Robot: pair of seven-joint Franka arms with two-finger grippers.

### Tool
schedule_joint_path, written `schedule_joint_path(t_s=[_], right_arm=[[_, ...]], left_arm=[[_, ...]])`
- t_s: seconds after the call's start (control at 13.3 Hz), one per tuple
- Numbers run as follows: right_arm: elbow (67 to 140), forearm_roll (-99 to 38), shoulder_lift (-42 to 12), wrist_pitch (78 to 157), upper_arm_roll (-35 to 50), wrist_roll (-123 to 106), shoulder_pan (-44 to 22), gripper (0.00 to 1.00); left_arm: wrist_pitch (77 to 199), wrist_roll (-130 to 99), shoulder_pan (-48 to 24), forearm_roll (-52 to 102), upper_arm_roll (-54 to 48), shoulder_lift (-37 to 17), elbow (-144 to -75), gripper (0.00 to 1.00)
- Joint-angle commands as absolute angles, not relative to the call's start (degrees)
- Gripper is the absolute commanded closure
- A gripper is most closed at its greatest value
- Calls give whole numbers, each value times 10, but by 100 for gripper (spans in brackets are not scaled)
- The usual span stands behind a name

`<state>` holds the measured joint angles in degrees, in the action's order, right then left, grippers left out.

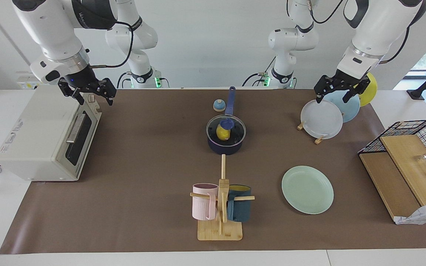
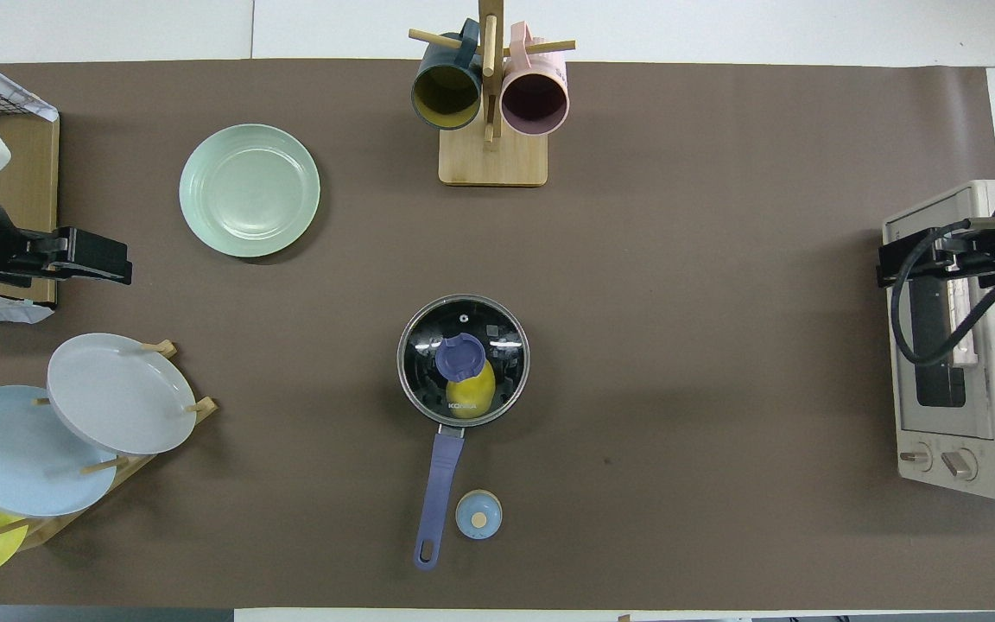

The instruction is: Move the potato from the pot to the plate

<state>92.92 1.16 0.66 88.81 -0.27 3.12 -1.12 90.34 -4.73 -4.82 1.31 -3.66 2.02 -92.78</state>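
Note:
The dark navy pot (image 1: 226,147) (image 2: 403,363) stands mid-table, its long blue handle (image 2: 439,484) pointing toward the robots. A glass lid with a blue knob (image 1: 227,123) (image 2: 460,357) covers it. Through the glass shows the yellow potato (image 1: 221,133) (image 2: 472,401), lying in the pot. The mint-green plate (image 1: 307,189) (image 2: 249,190) lies bare, farther from the robots than the pot, toward the left arm's end. My left gripper (image 1: 332,96) (image 2: 109,263) hangs open between the plate rack and the wire basket. My right gripper (image 1: 91,96) (image 2: 888,268) hangs open over the toaster oven. Neither holds anything.
A rack (image 1: 320,139) holds white (image 1: 322,119), light blue and yellow plates at the left arm's end. A toaster oven (image 1: 39,136) sits at the right arm's end. A mug tree (image 1: 220,207) with pink and teal mugs stands farther out. A small blue dome (image 2: 478,515) lies beside the handle. A wire basket (image 1: 416,129) stands by the left arm's end.

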Motion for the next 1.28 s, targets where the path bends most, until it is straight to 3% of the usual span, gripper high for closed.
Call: schedule_joint_path(t_s=[0.0, 0.75, 1.05, 1.2], right_arm=[[927, 2, 6, 893, 0, 16, -2, 0], [939, 4, 11, 896, 1, 17, -5, 0], [1003, -2, 28, 982, 5, -28, -10, 0], [996, -26, 9, 993, 7, 7, -68, 0]], left_arm=[[906, -47, -40, 16, -40, 34, -943, 0], [906, -47, -40, 16, -40, 34, -943, 0], [907, -47, -40, 16, -40, 34, -943, 0], [906, -47, -40, 16, -40, 34, -943, 0]])
